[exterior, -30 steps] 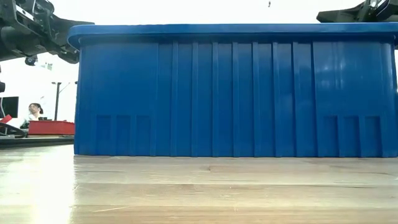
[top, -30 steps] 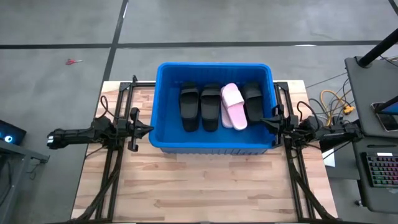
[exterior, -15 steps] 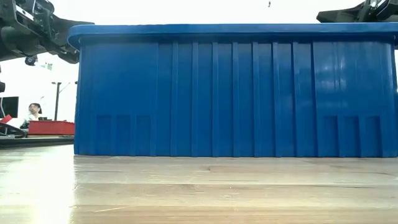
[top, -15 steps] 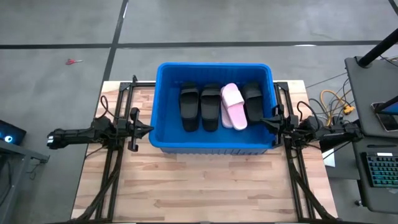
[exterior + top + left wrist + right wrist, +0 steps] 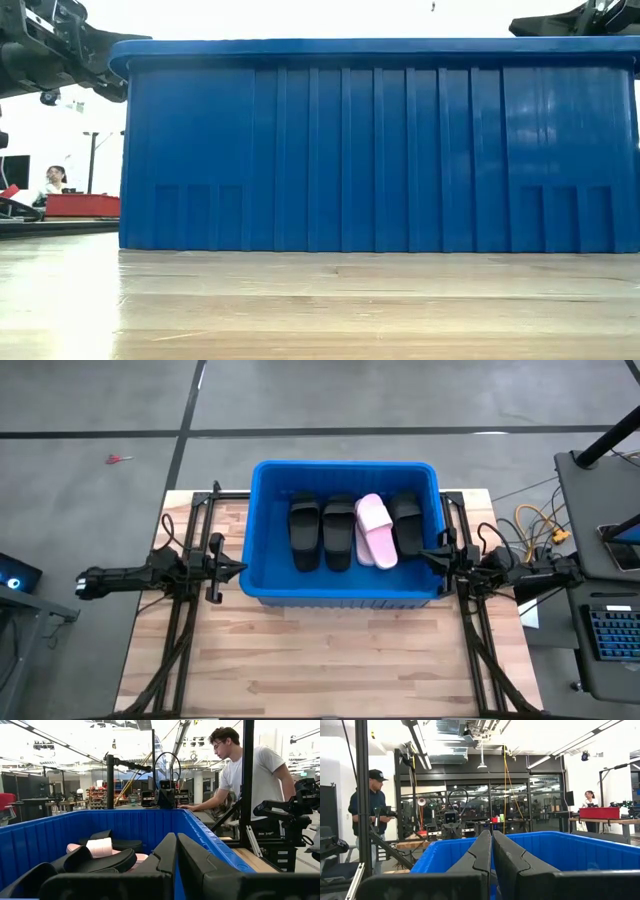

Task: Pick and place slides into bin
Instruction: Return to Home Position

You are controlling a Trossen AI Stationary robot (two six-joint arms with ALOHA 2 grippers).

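The bin point(image 5: 345, 592) stands between the left tool point(image 5: 242, 568) and right tool point(image 5: 423, 554), its walls close beside each; the surface point(image 5: 330, 660) in front lies open.

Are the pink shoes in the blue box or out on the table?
In. From above, the pink slides lie inside the bin, among black slides.

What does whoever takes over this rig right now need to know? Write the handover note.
Left gripper: shut, empty, just outside the bin, by its left wall.
Right gripper: shut, empty, at the bin's right rim.
Slides: three black slides and two pink ones, one partly on the other, lie in the bin, which sits mid-table.
Done: every slide in view is in the bin; none shows on the table.
Left: bring both arms home; nothing seems left to pick.
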